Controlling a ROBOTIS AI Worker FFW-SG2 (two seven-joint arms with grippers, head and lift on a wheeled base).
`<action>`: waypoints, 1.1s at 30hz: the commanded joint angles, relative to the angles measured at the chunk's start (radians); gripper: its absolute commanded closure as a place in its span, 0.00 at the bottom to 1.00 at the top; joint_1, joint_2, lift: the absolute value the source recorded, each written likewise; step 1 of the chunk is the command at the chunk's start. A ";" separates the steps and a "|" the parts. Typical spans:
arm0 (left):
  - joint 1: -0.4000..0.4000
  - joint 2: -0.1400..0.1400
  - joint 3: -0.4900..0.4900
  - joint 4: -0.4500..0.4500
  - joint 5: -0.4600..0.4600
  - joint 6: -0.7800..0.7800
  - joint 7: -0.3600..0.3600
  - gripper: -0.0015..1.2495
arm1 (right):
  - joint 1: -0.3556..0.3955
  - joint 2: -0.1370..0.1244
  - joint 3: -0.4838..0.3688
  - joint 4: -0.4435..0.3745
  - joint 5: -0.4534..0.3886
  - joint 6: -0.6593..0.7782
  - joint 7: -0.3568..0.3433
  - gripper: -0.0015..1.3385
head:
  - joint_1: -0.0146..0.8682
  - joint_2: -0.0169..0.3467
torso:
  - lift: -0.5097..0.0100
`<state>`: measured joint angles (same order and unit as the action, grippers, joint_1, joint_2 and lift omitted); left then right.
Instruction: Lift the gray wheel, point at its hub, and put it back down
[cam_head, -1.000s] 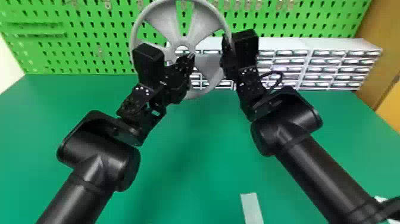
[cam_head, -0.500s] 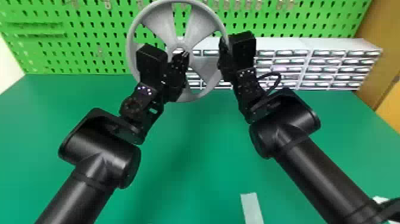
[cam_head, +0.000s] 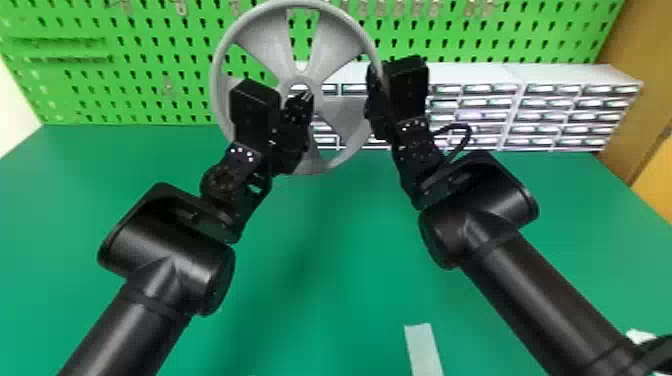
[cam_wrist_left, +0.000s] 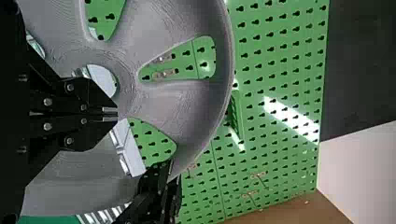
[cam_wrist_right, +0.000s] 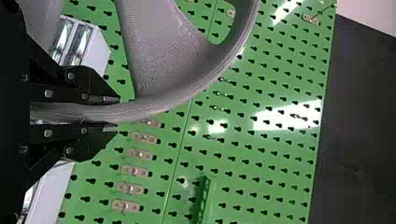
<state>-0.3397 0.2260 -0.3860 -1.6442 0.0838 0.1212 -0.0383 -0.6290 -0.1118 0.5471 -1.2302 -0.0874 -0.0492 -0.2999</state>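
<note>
Left arm comes up from the bottom edge and angles inward, wrist bent, with the left gripper (cam_head: 307, 95) pinched narrow and nothing in it. Its tips sit right by the hub (cam_wrist_left: 125, 86) of the gray wheel (cam_head: 272, 35), which is upright and held up over the back of the green table (cam_head: 320, 280). Right arm slants in from the lower right, and the right gripper (cam_head: 376, 90) has the wheel's rim.

Left wrist view gets you the tips together next to the hub hole; can't tell if they touch the wheel. Right wrist view has the rim squeezed between the right gripper's (cam_wrist_right: 117, 113) fingers.

Room-wise: pegboard (cam_head: 165, 65) behind the wheel, wide stretch of table between the forearms with a pale strip (cam_head: 423, 347) near the bottom edge, then white drawers (cam_head: 565, 75) behind the right gripper and off to its right.
</note>
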 joint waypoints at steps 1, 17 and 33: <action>0.001 0.003 -0.001 0.001 -0.001 0.000 0.000 0.98 | 0.002 -0.002 0.001 -0.002 0.000 0.000 0.001 0.99 | 0.80 0.18 | 0.81; 0.004 0.003 0.001 0.001 -0.004 -0.002 0.000 0.98 | 0.008 -0.005 -0.001 -0.005 -0.002 0.003 0.002 0.99 | 0.80 0.18 | 0.81; 0.005 0.003 0.002 0.001 -0.004 -0.002 0.000 0.98 | 0.009 -0.005 -0.003 -0.005 0.000 0.006 0.002 0.99 | 0.80 0.18 | 0.81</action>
<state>-0.3344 0.2286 -0.3833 -1.6429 0.0794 0.1196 -0.0383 -0.6197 -0.1153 0.5440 -1.2349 -0.0878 -0.0435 -0.2981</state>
